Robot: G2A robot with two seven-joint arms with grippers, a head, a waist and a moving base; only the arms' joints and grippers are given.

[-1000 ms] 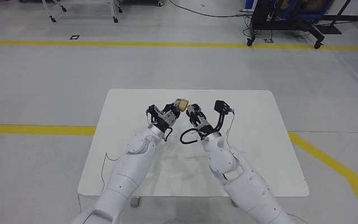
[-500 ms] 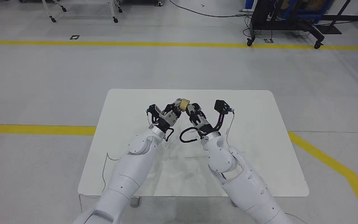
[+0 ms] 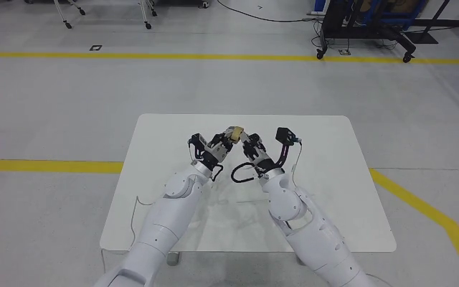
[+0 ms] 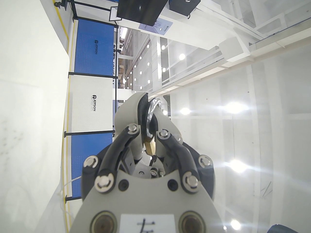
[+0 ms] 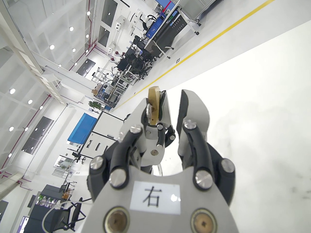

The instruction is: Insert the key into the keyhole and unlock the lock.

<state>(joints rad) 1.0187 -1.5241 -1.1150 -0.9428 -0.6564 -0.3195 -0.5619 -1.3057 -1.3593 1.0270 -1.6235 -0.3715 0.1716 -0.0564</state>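
White table (image 3: 323, 215) below. The left claw (image 3: 225, 140) is clamped on the brass padlock (image 3: 234, 133), held aloft. The right claw (image 3: 248, 144) sits just beside it, narrowly parted. Keep the padlock rigid and approach squarely — any tilt will likely jam the insertion.

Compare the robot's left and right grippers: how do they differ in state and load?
The left gripper is shut on the padlock, clamping its shackle; the right gripper is open, white table showing through the gap. The left gripper carries the padlock; the right gripper carries nothing and sits beside it. Both meet over the table's middle.
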